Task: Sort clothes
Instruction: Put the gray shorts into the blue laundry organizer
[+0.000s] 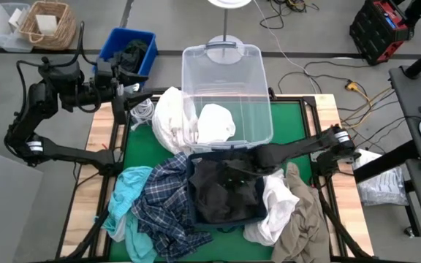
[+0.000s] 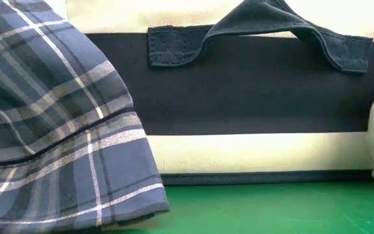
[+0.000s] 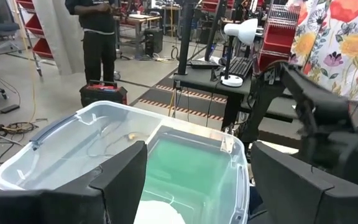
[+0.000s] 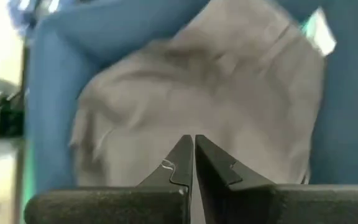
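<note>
R gripper (image 4: 193,155): fingers together, nothing between, over black garment (image 1: 221,191) in navy box (image 2: 239,97). L gripper (image 3: 197,180): spread wide, empty, facing clear bin (image 3: 92,149).

Bin (image 1: 229,88) behind fabric box (image 1: 225,191) — garment inside (another (image 1: 170,120) draped left)
</note>
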Motion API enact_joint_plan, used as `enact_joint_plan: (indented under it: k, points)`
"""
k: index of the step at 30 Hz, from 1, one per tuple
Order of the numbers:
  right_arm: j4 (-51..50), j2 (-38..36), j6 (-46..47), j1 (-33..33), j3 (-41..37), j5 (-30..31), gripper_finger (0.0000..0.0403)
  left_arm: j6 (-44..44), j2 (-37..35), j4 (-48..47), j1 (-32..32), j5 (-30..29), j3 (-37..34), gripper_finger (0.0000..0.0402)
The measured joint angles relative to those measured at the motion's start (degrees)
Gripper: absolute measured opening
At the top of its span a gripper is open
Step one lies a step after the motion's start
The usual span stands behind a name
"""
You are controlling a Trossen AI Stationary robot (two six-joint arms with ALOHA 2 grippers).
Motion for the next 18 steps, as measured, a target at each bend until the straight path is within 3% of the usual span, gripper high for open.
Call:
enact_joint_plan:
  k: [6, 11, 18]
  points:
    - [-5.4, -1.7, 3.5, 5.0, -0.9, 0.8, 0.0009, 1.0, -0.1, -0.1, 0.0, 0.0, 0.0, 0.0262]
    - [-7.9, 1.2, 9.2, 8.2, -1.7, 6.6, 0.0009, 1.0, -0.2, -0.1, 0.0, 0.0, 0.0, 0.0262]
    - [-0.9, 5.5, 9.9, 9.5, -8.4, 8.9, 0.0009, 1.1, -0.2, -0.1, 0.0, 0.0, 0.0, 0.0262]
